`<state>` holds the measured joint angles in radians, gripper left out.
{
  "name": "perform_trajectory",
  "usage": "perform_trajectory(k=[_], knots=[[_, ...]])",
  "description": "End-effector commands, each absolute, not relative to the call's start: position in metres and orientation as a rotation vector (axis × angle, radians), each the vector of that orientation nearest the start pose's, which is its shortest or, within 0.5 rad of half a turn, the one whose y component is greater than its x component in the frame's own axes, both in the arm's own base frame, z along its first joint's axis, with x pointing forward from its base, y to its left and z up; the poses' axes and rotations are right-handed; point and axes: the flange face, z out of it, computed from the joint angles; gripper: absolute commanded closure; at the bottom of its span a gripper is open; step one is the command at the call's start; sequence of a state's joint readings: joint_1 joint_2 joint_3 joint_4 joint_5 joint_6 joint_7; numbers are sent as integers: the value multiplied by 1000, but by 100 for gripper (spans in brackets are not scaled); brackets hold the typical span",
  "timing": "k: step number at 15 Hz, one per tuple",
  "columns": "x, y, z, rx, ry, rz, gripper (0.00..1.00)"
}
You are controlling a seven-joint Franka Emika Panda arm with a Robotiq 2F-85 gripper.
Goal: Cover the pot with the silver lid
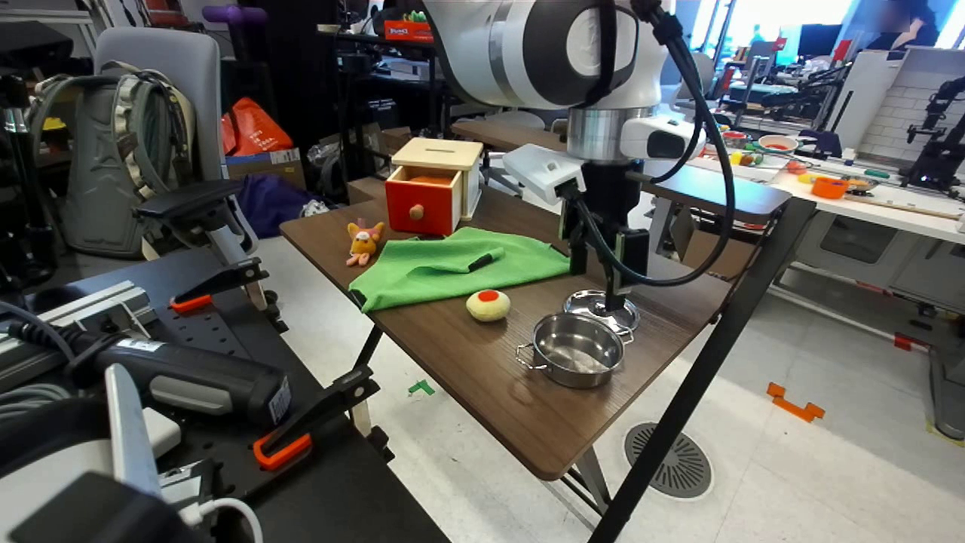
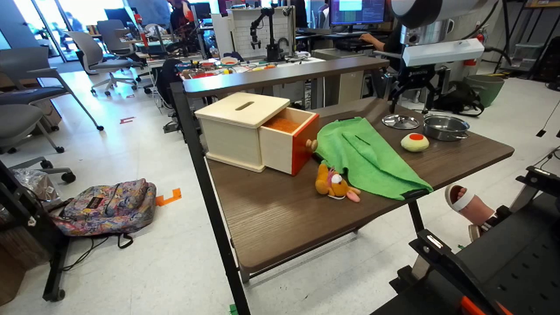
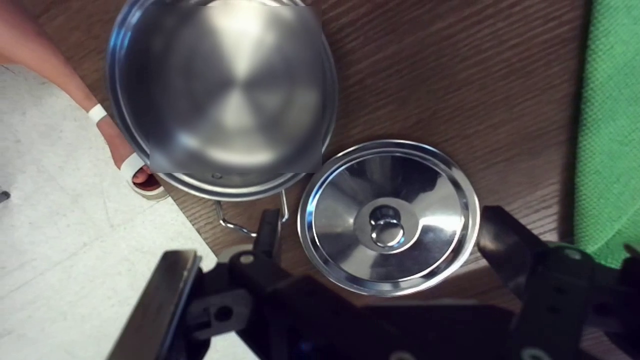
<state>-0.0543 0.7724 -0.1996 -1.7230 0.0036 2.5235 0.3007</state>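
Observation:
The pot [image 1: 564,376] stands open and upright on the brown table, with nothing visible inside; it also shows in an exterior view [image 2: 444,132] and in the wrist view [image 3: 225,189]. The silver lid [image 1: 586,303] lies flat beside it, knob up; it also shows in an exterior view [image 2: 400,122] and in the wrist view [image 3: 340,245]. My gripper [image 1: 596,285] is wide open and empty above the lid, pointing down. In the wrist view, the lid and its knob appear between the spread fingertips [image 3: 381,218]. The left fingertip appears over the pot's wire handle.
A round yellow plush [image 1: 488,305] with a red spot lies near the pot. A green cloth [image 1: 452,264], an orange plush toy [image 1: 363,241] and a wooden box with an open red-fronted drawer [image 1: 422,204] are farther along the table. The pot is near the table's edge.

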Motion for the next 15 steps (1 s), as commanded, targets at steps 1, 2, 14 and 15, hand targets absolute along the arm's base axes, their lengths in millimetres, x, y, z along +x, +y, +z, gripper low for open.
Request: perform_trajectory(k=[1, 2, 14, 15], knots=[[660, -163, 145, -3179, 794, -40, 0], [662, -163, 144, -3177, 797, -29, 0], [680, -169, 129, -3168, 819, -3, 0], [681, -170, 129, -3165, 820, -6, 1]])
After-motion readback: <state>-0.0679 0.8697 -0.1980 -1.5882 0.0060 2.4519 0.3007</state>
